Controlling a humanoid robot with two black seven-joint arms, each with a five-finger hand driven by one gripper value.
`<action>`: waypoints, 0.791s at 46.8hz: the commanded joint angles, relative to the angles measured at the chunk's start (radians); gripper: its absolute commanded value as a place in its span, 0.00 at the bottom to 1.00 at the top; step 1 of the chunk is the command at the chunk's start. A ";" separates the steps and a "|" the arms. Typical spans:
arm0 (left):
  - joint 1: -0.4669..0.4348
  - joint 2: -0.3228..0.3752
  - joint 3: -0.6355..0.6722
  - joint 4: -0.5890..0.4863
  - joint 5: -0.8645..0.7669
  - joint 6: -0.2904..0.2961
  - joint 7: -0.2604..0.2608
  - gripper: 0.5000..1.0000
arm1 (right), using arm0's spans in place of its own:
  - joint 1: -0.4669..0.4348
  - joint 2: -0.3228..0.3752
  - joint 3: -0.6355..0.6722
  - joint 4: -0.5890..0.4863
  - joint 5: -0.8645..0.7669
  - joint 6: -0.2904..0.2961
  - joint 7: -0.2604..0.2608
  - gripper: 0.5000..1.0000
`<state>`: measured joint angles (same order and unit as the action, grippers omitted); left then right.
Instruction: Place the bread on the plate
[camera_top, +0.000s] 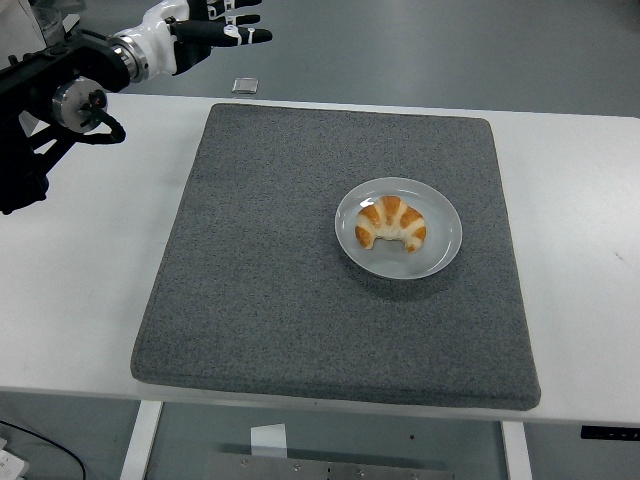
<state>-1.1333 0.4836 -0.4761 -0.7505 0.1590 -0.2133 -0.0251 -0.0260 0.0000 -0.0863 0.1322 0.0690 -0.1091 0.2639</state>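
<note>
Since the bread (391, 223) lies wholly inside the plate (442, 252), a little left of its middle and clear of the rim, I judge the placing done. That plate sits on the grey mat (270, 300), right of the mat's centre, and the mat covers most of the white tabletop (70, 300). My left hand (205, 30) is up at the top left corner of the view, beyond the tabletop's far edge and well apart from the plate; its fingers are stretched out and spread, pointing right, and they hold nothing. From the black forearm behind it, the arm reads to me as lifted off the work area, not poised over anything. I see no right arm at all in this view. A small flat grey object (245, 84) lies just past the far edge, near the mat's far left corner; I cannot tell what it is, and it plays no part here. What is left, as far as I can judge, is only to park the arm at rest; nothing on the mat seems to need another grasp, and the bread looks settled, not perched or tipping.
</note>
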 joint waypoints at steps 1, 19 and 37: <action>0.003 0.003 -0.001 0.039 -0.021 -0.046 0.005 0.99 | 0.000 0.000 0.000 0.000 0.000 0.000 0.000 0.86; 0.044 0.001 -0.001 0.172 -0.256 -0.188 0.074 0.99 | 0.000 0.000 0.000 0.000 0.000 0.000 0.000 0.86; 0.066 -0.008 0.001 0.211 -0.305 -0.207 0.086 0.99 | 0.000 0.000 -0.001 0.000 0.000 0.000 0.000 0.86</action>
<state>-1.0745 0.4748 -0.4773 -0.5419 -0.1453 -0.4194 0.0613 -0.0261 0.0000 -0.0871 0.1319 0.0690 -0.1091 0.2638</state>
